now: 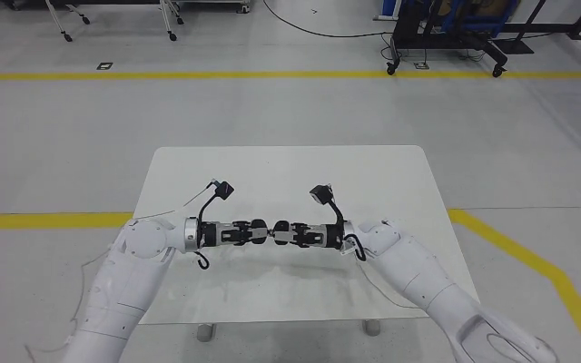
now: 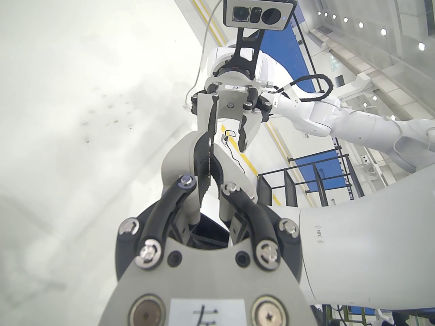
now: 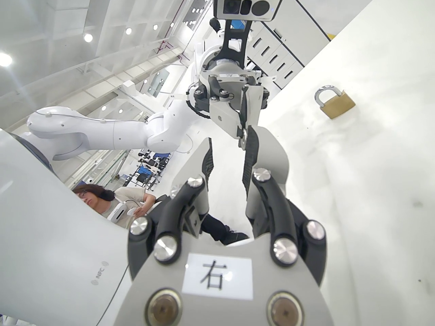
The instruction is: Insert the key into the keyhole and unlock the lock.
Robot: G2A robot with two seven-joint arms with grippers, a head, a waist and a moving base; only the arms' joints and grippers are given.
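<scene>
1. Right gripper (image 3: 229, 150): jaws spread, nothing pinched between them. Tip to tip with the other arm's gripper, above the middle of the table (image 1: 363, 181).
2. Left gripper (image 2: 205, 157): jaws pressed together on a small silvery piece, by all appearance the key (image 3: 242, 141). Piece poking out of the tips, just beside one pad of the right gripper; touching or not, cannot tell.
3. Key's long axis judged to run roughly along the line of the two forearms, level with the tabletop rather than aimed down at it. Likely to need re-aiming before any insertion.
4. Lock (image 3: 335, 103): lying flat on the table, brass body, shackle seated. Well apart from both grippers and below them, off on the left arm's side past the meeting point. Left arm judged the nearer. Keyhole face not visible, so approach direction cannot be settled.
5. White tabletop stretching between the grippers and the lock, with room enough, as judged, for a descent.
6. Beyond the lock, close by, a table edge. Risk of nudging the loose, unheld lock toward it when pressing the key in; better pinned by the free right gripper first.
</scene>
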